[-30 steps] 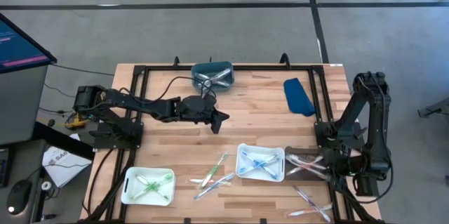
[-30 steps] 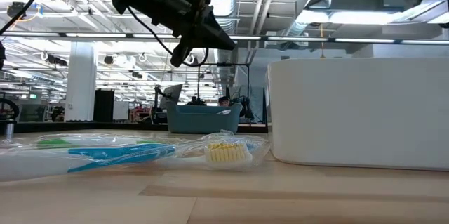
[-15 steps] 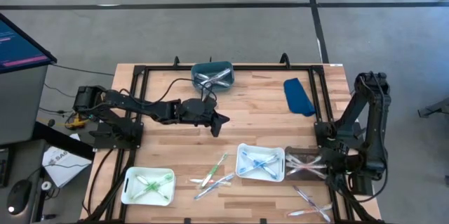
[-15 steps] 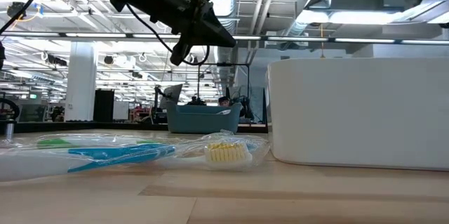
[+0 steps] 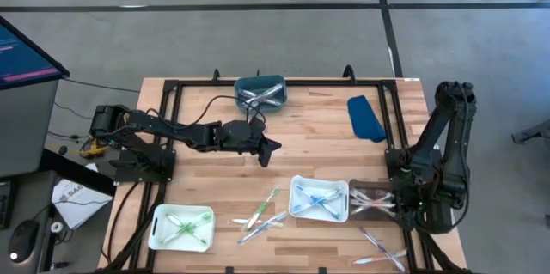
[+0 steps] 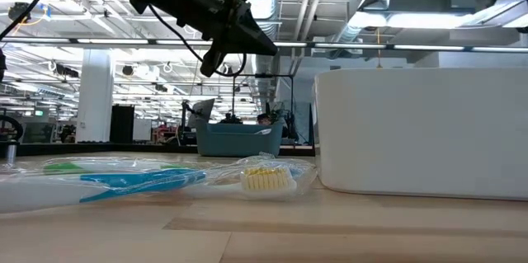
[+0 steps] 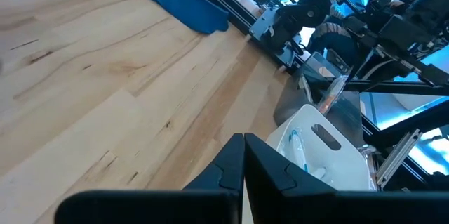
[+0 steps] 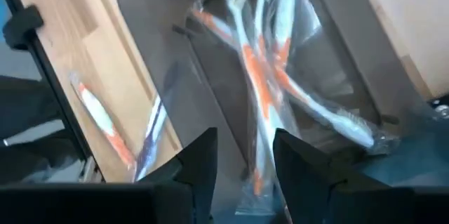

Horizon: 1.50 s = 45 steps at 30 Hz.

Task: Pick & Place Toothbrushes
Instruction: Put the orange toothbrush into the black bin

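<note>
Wrapped toothbrushes lie sorted in trays: orange ones [image 8: 261, 76] in a grey tray [image 5: 359, 190], blue ones in a white tray [image 5: 320, 198], green ones in another white tray [image 5: 182, 227], and clear ones in a teal bin [image 5: 260, 92]. Loose toothbrushes lie flat on the wood at the near middle [image 5: 262, 210] and the near right [image 5: 382, 248]. My right gripper [image 8: 242, 171] hangs open above the grey tray, pointing steeply down, with nothing between its fingers. My left gripper [image 5: 271, 148] is shut and empty, held above the table's middle.
A blue cloth [image 5: 366, 118] lies at the far right. A black frame [image 5: 284, 82] runs round the table's edge. In the low view a wrapped toothbrush [image 6: 165, 179] lies close beside the white tray's wall [image 6: 421, 131]. Bare wood shows between the teal bin and the near trays.
My right arm has swung a little over the grey tray and risen slightly. The toothbrushes and trays lie where they were.
</note>
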Motion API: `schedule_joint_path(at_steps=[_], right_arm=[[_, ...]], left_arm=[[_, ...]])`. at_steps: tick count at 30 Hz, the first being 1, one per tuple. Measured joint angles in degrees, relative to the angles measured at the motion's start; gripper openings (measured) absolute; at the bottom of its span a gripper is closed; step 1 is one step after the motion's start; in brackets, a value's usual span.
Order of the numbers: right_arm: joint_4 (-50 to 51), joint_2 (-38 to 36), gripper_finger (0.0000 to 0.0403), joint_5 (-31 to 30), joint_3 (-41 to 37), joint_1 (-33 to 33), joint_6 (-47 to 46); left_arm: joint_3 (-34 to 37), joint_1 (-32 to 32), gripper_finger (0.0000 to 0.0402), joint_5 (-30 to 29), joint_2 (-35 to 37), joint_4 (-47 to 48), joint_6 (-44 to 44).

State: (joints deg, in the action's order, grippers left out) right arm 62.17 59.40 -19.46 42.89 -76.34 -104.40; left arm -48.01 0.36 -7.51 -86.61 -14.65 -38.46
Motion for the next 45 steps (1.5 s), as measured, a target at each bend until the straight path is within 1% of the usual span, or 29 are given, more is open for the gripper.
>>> schedule_joint_path(at_steps=[3, 6, 8, 10, 12, 16, 21, 29, 34, 40, 45], right_arm=[[2.1, -0.8, 0.0116, 0.9, 0.0, 1.8, 0.0], [6.0, -0.8, 0.0087, 7.7, 0.0, 4.0, 0.0], [7.9, -0.3, 0.0058, 12.5, 0.0, 5.2, 0.0], [7.5, -0.1, 0.0024, 15.0, 0.0, 5.9, 0.9], [5.4, -0.1, 0.0007, 15.4, 0.0, 6.1, 2.0], [4.6, 0.3, 0.001, 15.5, 0.0, 6.0, 1.6], [4.9, 3.0, 0.0002, 15.6, 0.0, 6.0, 1.5], [-1.2, 7.4, 0.0001, 15.6, 0.0, 6.0, 2.5], [-2.6, 9.2, 0.0001, 15.6, 0.0, 6.0, 2.5], [-2.8, 8.7, 0.0, 15.5, 0.0, 6.5, 2.5], [-1.4, 5.7, 0.0, 13.5, 0.0, 8.0, 2.8]], left_arm=[[0.0, 0.0, 0.0002, 0.0, 0.0, 0.0, 0.0], [0.0, 0.0, 0.0002, 0.0, 0.0, 0.0, 0.0], [0.0, 0.0, 0.0002, 0.0, 0.0, 0.0, 0.0], [0.0, 0.0, 0.0002, 0.0, 0.0, 0.0, 0.0], [0.0, 0.0, 0.0002, 0.0, 0.0, 0.0, 0.0], [0.0, -0.1, 0.0002, 0.0, 0.0, 0.0, 0.0], [0.0, -0.1, 0.0002, 0.0, 0.0, 0.0, 0.0], [0.0, -0.1, 0.0002, 0.0, 0.0, 0.0, 0.0], [0.0, -0.1, 0.0002, 0.1, 0.0, 0.0, 0.0], [0.0, -0.1, 0.0002, 0.1, 0.0, 0.0, -0.7], [0.0, -0.4, 0.0002, 0.1, 0.0, -2.6, -1.2]])
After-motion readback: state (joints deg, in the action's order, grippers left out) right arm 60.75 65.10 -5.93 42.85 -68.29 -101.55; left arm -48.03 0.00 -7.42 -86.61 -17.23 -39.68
